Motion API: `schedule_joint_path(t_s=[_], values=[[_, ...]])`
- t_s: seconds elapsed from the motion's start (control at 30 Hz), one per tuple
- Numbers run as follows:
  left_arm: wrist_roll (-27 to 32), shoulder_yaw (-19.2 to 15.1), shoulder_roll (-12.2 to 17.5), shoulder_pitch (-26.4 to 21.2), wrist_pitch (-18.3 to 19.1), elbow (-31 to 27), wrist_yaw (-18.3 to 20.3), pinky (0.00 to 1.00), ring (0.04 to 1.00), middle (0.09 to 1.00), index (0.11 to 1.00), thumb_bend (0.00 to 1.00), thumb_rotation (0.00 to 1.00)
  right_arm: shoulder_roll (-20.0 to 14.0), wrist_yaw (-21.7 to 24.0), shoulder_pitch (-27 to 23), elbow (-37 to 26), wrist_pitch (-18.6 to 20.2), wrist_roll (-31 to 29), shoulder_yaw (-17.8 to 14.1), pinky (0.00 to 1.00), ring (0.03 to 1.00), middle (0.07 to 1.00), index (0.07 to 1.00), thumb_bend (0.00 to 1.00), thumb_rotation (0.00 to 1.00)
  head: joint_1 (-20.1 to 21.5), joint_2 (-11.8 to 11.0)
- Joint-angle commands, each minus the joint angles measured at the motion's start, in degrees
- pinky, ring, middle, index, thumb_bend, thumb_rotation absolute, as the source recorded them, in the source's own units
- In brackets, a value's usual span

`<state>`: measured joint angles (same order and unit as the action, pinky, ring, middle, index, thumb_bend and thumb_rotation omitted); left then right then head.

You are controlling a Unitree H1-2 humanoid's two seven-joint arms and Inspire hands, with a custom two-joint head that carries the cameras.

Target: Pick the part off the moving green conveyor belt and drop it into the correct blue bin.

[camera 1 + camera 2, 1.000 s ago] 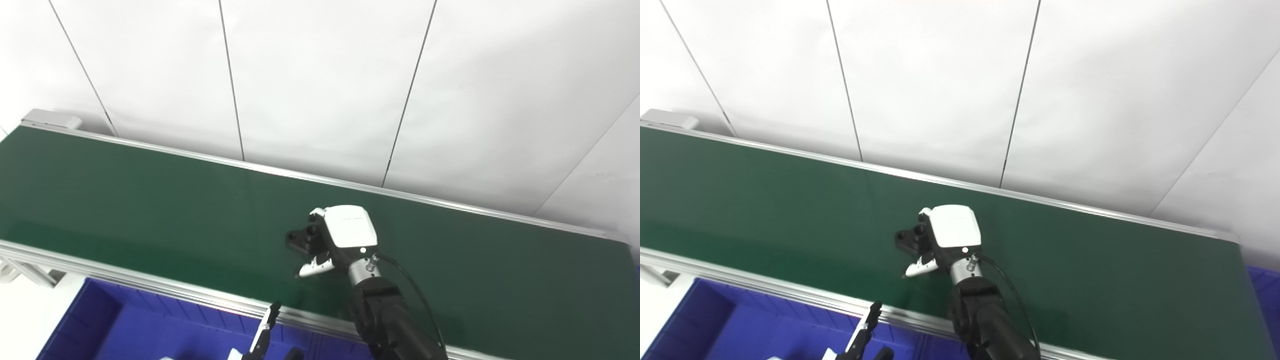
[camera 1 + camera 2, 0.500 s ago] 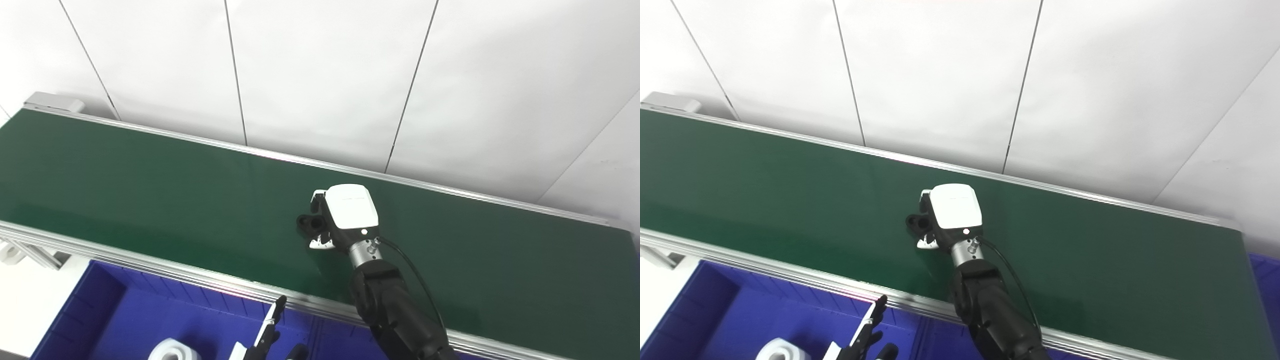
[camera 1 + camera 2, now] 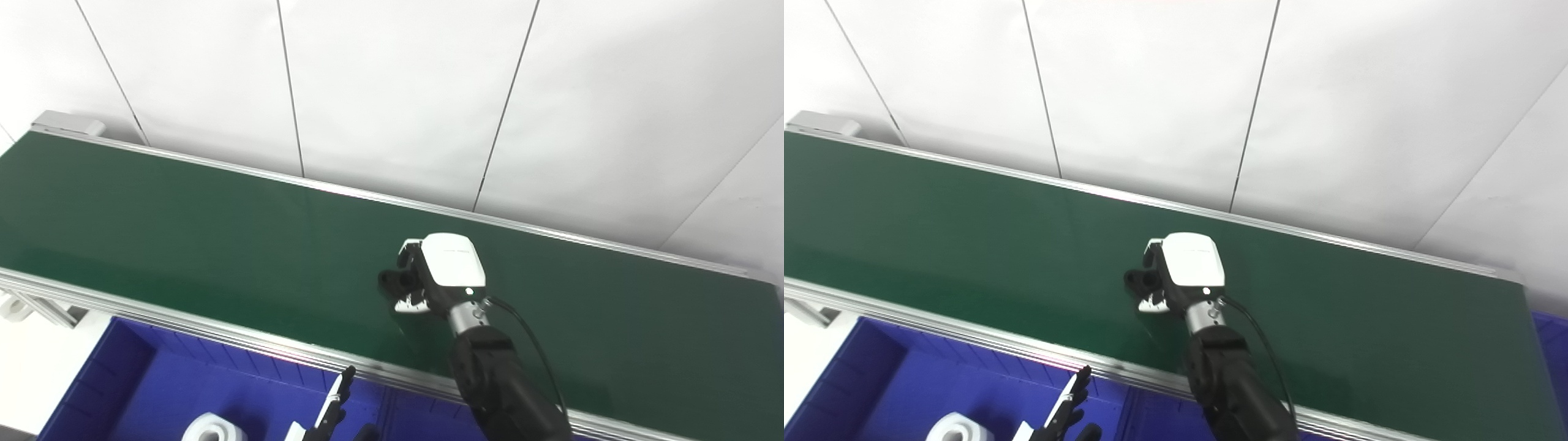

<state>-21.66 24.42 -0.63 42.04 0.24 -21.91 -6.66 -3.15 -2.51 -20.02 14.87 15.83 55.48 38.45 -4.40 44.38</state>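
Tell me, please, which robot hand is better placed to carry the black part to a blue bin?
The right robot hand: its fingers are closed on the black part over the belt. The left robot hand holds nothing.

**Inspector A:** Lighting is bright and even. The white wall panels point(image 3: 398, 92) read near overexposed, with little surface detail.

**Inspector B:** Agreed. The green belt point(image 3: 184, 233) carries a soft sheen, darker towards its near edge. Shadows?

**Inspector A:** Faint only; a weak one lies on the belt below the right hand point(image 3: 444, 275). Its white back is nearly blown out.

**Inspector B:** Focus is fair, with slight softness throughout. The blue bin point(image 3: 906, 380) looks strongly saturated. The belt's rails run straight to the edges.
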Motion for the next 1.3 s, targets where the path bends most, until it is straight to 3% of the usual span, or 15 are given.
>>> schedule_joint_path(t_s=[0.0,0.1,0.2,0.23,0.33,0.37,0.43,0.57,0.63,0.77,1.07,1.27], values=[[-1.16,9.14,-8.35,2.01,-0.42,-1.94,-0.53,0.99,0.998,1.0,1.0,0.55,1.0,-0.58,4.5,0.51,-8.3,0.66,-0.7,-0.71,0.25,0.367,0.461,0.552,0.51,0.0,1.33,0.07],[0.24,8.04,-7.78,1.44,-0.81,-2.05,-0.31,1.0,1.0,1.0,1.0,0.55,1.0,-1.75,9.27,2.36,-17.91,1.82,-0.29,-1.39,0.28,0.367,0.468,0.56,0.51,0.0,2.99,0.21],[1.59,6.77,-6.58,0.68,-0.1,-2.89,0.74,1.0,1.0,1.0,1.0,0.56,1.0,-2.04,12.54,4.18,-25.1,2.47,1.51,-1.8,0.25,0.361,0.455,0.554,0.51,0.0,5.9,0.72],[1.63,6.48,-6.1,0.43,0.33,-3.21,1.13,0.98,1.0,1.0,1.0,0.58,1.0,-2.24,13.25,5.15,-27.78,2.3,2.1,-2.08,0.23,0.393,0.494,0.51,0.51,0.0,6.14,0.77],[2.47,5.22,-4.79,-0.15,1.55,-4.58,2.33,0.97,0.996,1.0,1.0,0.59,1.0,-1.79,14.71,7.75,-33.85,2.19,3.37,-3.04,0.2,0.405,0.509,0.492,0.52,0.0,9.71,1.57],[2.87,4.85,-4.53,-0.26,1.86,-4.95,2.6,0.98,0.993,1.0,1.0,0.59,1.0,-1.56,15.23,8.62,-35.6,2.24,3.53,-3.44,0.17,0.294,0.486,0.489,0.52,0.0,9.71,1.57],[4.23,3.96,-3.9,-0.72,1.94,-5.52,3.14,0.99,0.998,1.0,1.0,0.59,1.0,-1.45,17.33,10.63,-39.95,2.25,4.32,-4.14,0.17,0.238,0.473,0.487,0.53,0.0,11.5,2.06],[7.5,2.03,-2.81,-1.52,1.27,-6.34,3.79,1.0,0.997,1.0,1.0,0.58,1.0,-1.16,23.04,15.52,-48.39,1.91,8.12,-5.11,0.21,0.294,0.435,0.516,0.52,0.0,16.1,3.87],[8.72,1.49,-2.36,-1.71,1.02,-6.69,3.92,1.0,0.988,1.0,1.0,0.57,1.0,-0.99,25.56,18.23,-51.32,1.4,9.9,-5.78,0.2,0.282,0.414,0.524,0.52,0.0,17.48,4.37],[11.1,0.43,-1.25,-2.01,2.21,-8.15,4.95,1.0,1.0,1.0,1.0,0.58,1.0,-0.67,29.65,24.23,-56.55,0.41,12.32,-7.15,0.16,0.224,0.469,0.487,0.53,0.0,20.23,5.41],[12.25,-1.29,0.14,-2.83,5.46,-11.25,6.94,1.0,0.998,1.0,1.0,0.57,1.0,-0.11,32.93,40.96,-61.34,-1.63,16.26,-8.36,0.15,0.212,0.471,0.485,0.53,0.0,23.22,7.9],[15.83,-2.29,0.27,-2.97,7.17,-12.63,8.14,1.0,1.0,1.0,1.0,0.57,1.0,-0.07,28.96,47.47,-54.88,-2.48,15.41,-8.88,0.17,0.237,0.473,0.486,0.53,0.0,23.76,8.9]])
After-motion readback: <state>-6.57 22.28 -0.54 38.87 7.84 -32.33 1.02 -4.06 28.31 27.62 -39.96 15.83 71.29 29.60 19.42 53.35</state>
